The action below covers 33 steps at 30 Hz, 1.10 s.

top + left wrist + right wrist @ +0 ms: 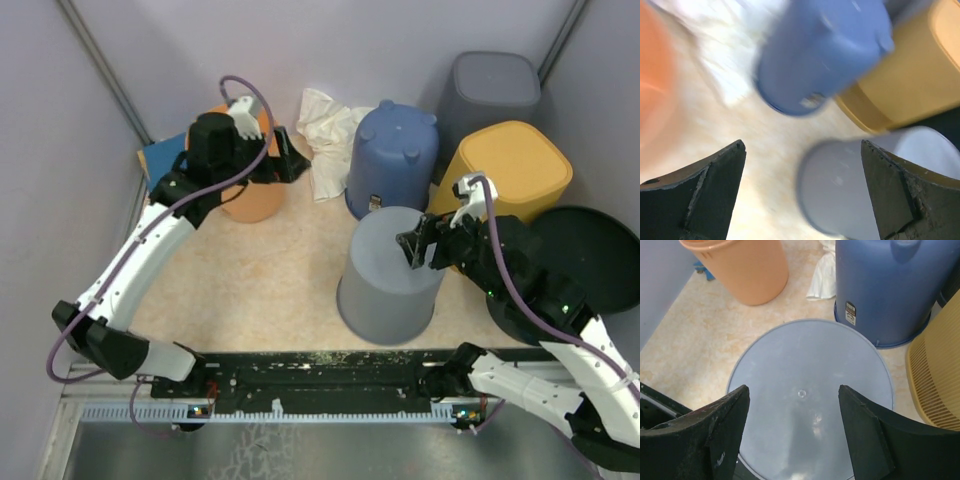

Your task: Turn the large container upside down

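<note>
Grey container point(385, 290): base up on the counter point(285, 265), front centre, just beside the blue bin point(395, 150).
Right hand point(415, 250): open, empty, over the container's upturned base.
Left hand point(283, 160): wide open, empty, by the orange bucket point(250, 200).

left gripper point(802, 144) — jaws wide apart | grey container point(840, 195) lower right | blue bin point(825, 50) above it, blurred | yellow bin point(905, 75) right
</note>
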### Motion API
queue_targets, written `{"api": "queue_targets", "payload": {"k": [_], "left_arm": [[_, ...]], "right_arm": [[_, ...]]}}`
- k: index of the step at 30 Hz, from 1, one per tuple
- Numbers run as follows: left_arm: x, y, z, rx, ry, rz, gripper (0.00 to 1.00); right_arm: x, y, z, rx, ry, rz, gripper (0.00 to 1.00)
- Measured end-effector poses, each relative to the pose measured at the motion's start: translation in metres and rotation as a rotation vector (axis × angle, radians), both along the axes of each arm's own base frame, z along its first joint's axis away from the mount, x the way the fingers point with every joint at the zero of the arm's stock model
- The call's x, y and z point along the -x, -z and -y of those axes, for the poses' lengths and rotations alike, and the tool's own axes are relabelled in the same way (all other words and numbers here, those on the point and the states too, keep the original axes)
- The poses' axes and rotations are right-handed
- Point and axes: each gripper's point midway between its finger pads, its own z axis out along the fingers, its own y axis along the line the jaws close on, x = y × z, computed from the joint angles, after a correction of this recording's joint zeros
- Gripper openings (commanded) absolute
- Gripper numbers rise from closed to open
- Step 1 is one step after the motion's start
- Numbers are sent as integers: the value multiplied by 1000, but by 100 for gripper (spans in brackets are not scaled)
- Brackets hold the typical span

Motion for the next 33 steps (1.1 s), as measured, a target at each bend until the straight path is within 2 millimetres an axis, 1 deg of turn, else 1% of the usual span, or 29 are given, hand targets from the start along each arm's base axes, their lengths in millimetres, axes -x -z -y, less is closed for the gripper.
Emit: {"api": "queue_targets", "payload": {"k": [1,2,3,5,7,8,9,10,11,12,15,18,20,22,24,27,29,31,33], "left_arm": [[-11,-16,-14,-43,-40,74,100],[-20,-26,-27,-85,-80,128,100],[-31,-34,-45,-141,-138,178,100],[-47,-39,-76,-236,-230,201,100],[-66,-40,-104,-287,-305,175,100],[-78,-38,-121,-310,-355,158,100],[-86,-31,-138,-326,-403,132,100],[-91,-22,-152,-337,-441,98,100],[-94,-9,-171,-348,-485,51,100],[-94,2,-184,-346,-518,11,100],[-94,26,-215,-319,-600,-86,100],[-91,44,-231,-285,-651,-150,100],[-86,54,-235,-261,-667,-188,99],[-84,60,-233,-235,-659,-204,98],[-84,59,-225,-208,-619,-193,99],[-87,48,-207,-214,-554,-128,100],[-88,34,-182,-253,-482,-54,100],[-90,17,-152,-284,-397,17,100],[-99,-2,-123,-294,-321,89,100]], "right_arm": [[-1,4,-1,5,1,-6,72],[-2,8,-2,9,1,-12,72],[-3,13,-3,15,0,-21,72],[-5,21,-7,21,0,-37,72],[-7,25,-9,25,-1,-49,72],[-8,24,-10,21,-1,-49,72],[-9,24,-12,19,0,-48,73],[-10,24,-12,16,1,-48,73],[-10,25,-13,13,2,-49,73],[-10,26,-13,15,2,-51,73],[-12,28,-14,20,4,-56,73],[-14,30,-15,26,7,-60,73],[-15,31,-16,31,8,-64,73],[-16,32,-16,34,10,-65,73],[-17,33,-17,38,10,-68,73],[-18,34,-18,46,8,-68,73],[-18,35,-18,48,8,-70,73],[-18,36,-19,50,8,-71,73],[-18,37,-18,52,8,-74,73]]}}
